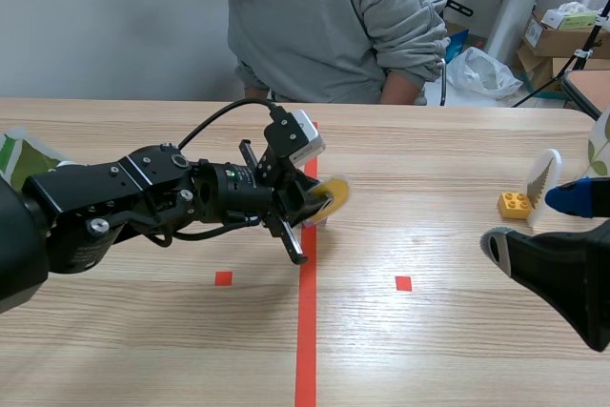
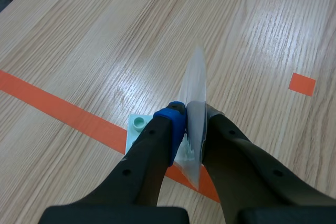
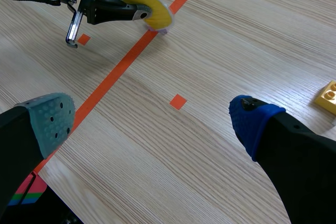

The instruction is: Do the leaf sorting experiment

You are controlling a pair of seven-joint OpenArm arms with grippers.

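My left gripper (image 1: 310, 202) is shut on a clear laminated card with a yellow leaf (image 1: 335, 193) in it, held upright over the red tape line. In the left wrist view the card (image 2: 195, 87) shows edge-on between my fingers, and its lower edge meets a small pale green brick (image 2: 137, 127) lying on the tape. From the right wrist view the yellow leaf (image 3: 153, 13) sits far ahead. My right gripper (image 1: 534, 221) stands open low at the table's right, holding nothing. Beside it, a yellow brick (image 1: 514, 204) carries an upright white leaf card (image 1: 543, 181).
A person in a grey sweatshirt (image 1: 334, 26) leans over the far edge of the table. Another leaf card (image 1: 599, 145) shows at the far right, and a green and white card (image 1: 21, 154) at the far left. Small red tape squares (image 1: 403, 283) mark the table.
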